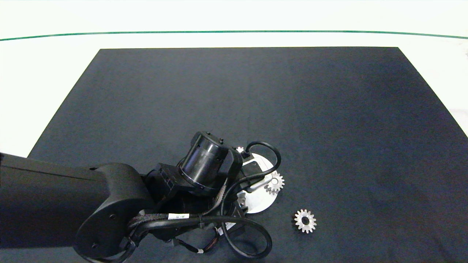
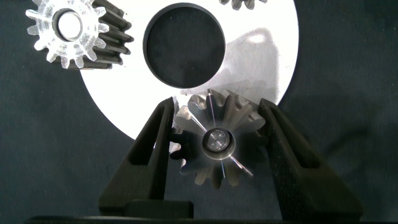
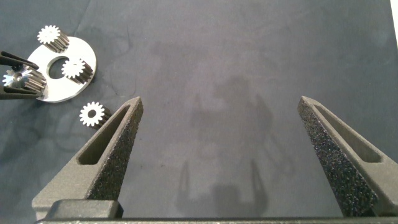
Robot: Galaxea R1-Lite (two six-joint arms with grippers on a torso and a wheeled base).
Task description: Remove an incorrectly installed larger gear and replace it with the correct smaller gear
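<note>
Silver larger gear [image 2: 217, 142] is sitting clamped in my left tool [image 2: 217, 146] on the round plate [image 2: 261, 56]; right tool [image 3: 227, 162] is hanging wide open, empty; smaller gear [image 1: 305, 220] is lying on the surface [image 1: 256, 109].

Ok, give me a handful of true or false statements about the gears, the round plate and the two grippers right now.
1. The left gripper has its fingers on either side of the thick silver sharp-toothed larger gear. True.
2. The thick silver smaller gear with the wide centre hole sits on the round silver metal plate. False: it lies on the dark mat beside the plate.
3. The right gripper holds a gear. False: it is open and empty, away from the plate.
4. The plate has a round hole through its middle. True.
5. The larger gear lies alone at the mat's far edge. False: it is at the plate's rim.
</note>
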